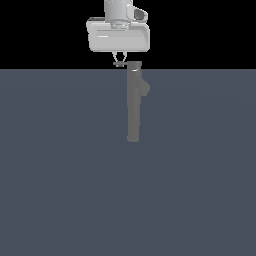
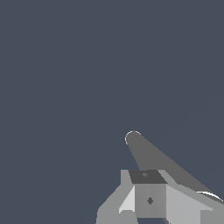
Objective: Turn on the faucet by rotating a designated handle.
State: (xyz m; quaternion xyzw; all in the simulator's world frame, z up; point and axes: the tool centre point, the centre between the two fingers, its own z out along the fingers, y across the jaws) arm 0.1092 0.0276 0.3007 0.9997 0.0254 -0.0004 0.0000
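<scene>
You had the faucet (image 1: 133, 107) near the middle of the exterior view: a tall, slim, dull-grey column standing on the blue-grey surface (image 1: 60, 175), w/ a darker cap at its top end and a short stubby spout pointing to the exterior view's right, a bit below the cap. In the wrist view the column (image 2: 153, 159) looked like a long grey bar w/ a rounded end outlined in white. The handle (image 1: 120, 64) was only a thin small piece sticking out from the cap toward the exterior view's left; it was too small to say more about its shape.

The tool (image 1: 119, 56), white and boxy, hung just above the handle, approx. touching it, w/ fingers (image 2: 148, 199) seen close in the wrist view. You could not tell if they were spread or pressed together.

No brand, label or readable writing was visible on the faucet or tool.
</scene>
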